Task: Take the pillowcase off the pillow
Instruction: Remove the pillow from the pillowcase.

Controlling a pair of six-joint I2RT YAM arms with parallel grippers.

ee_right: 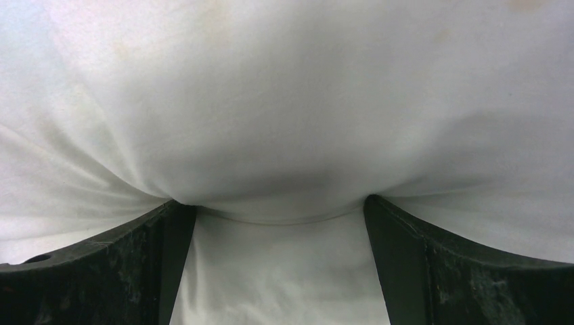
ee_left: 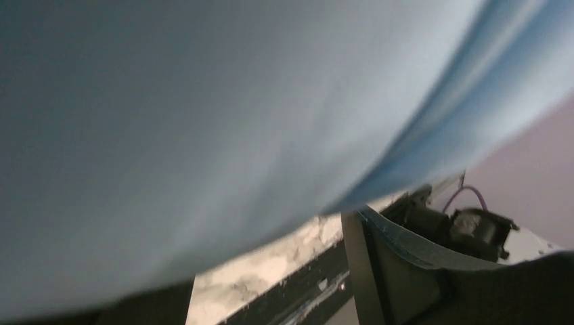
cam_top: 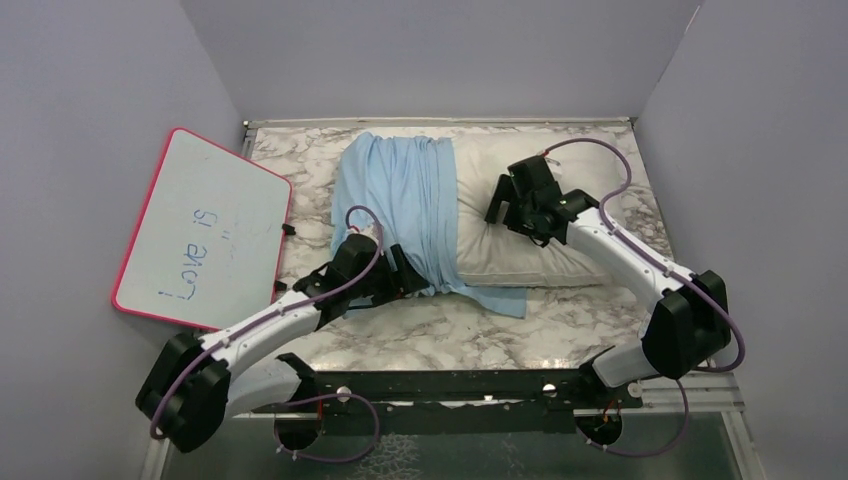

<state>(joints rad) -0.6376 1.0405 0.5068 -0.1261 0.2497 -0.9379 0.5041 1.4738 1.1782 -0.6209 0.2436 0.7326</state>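
Two arms work on a marble-patterned table (cam_top: pixel 470 335), white with grey veins, boxed in by plain lilac-grey walls (cam_top: pixel 440 50) at the back and on both sides. A black rail (cam_top: pixel 450 385) runs along the near edge between the arm bases. A pink-rimmed whiteboard (cam_top: pixel 205 230) leans at the left, half off the table, with "Love is" written on it.

The pillow (cam_top: pixel 510 215) lies across the far middle of the table. Its right part is bare and off-white. The pillowcase (cam_top: pixel 400 200), plain light blue side out, covers the left part in long creases, and a loose flap trails on the marble along the pillow's near edge.

The right gripper (cam_top: pixel 503 205) sits on the bare pillow just right of the pillowcase's edge. Its jaws are spread wide and released. In the right wrist view both fingers (ee_right: pixel 122 264) press into the pillow (ee_right: pixel 284 101), which bulges between them.

The left gripper (cam_top: pixel 410 275) is at the near edge of the covered part, against the blue cloth. In the left wrist view the pillowcase (ee_left: pixel 203 135) fills nearly the whole picture, blurred and very close. One finger (ee_left: pixel 392 271) shows below it, with a strip of table (ee_left: pixel 271 264) beside it. This gripper is still mostly open and closing, not yet clenched on the cloth.
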